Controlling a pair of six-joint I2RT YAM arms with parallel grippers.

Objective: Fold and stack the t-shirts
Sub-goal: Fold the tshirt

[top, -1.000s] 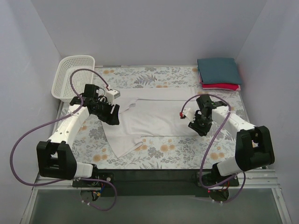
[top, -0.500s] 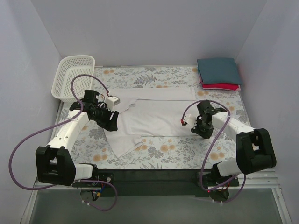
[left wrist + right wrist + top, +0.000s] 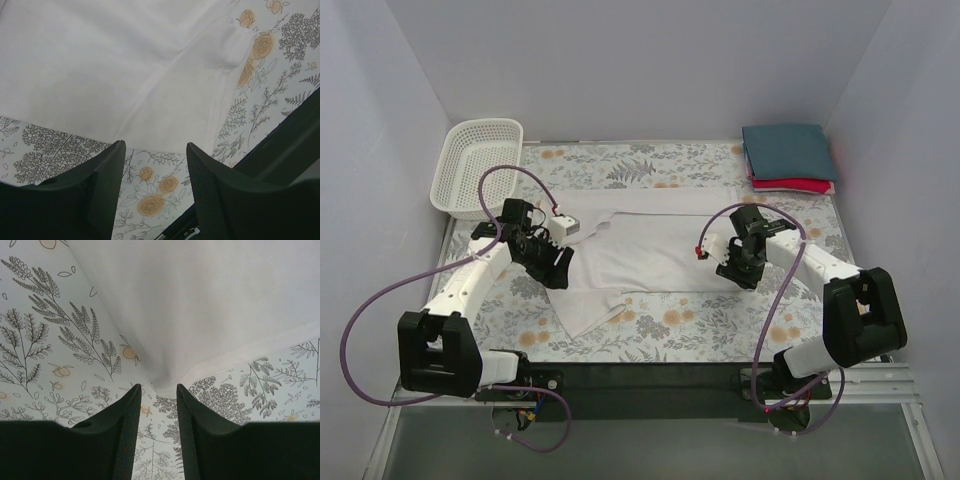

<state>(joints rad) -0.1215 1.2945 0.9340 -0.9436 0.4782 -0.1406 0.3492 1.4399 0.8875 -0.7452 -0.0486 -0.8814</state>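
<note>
A white t-shirt lies spread flat on the floral cloth in the middle of the table. My left gripper is open and empty, raised over the shirt's left edge. In the left wrist view its tips are just short of the shirt's hem. My right gripper is open and empty at the shirt's right near corner. In the right wrist view that corner lies just ahead of the fingertips. A folded dark teal shirt lies on a folded red shirt at the back right.
A white mesh basket stands at the back left corner. The floral table cloth covers the table, with a dark front edge near the arm bases. Grey walls enclose the left, back and right sides.
My right gripper has shifted left toward the shirt's right near corner. My left gripper has moved slightly down and nearer along the shirt's left edge. The shirt has not moved.
</note>
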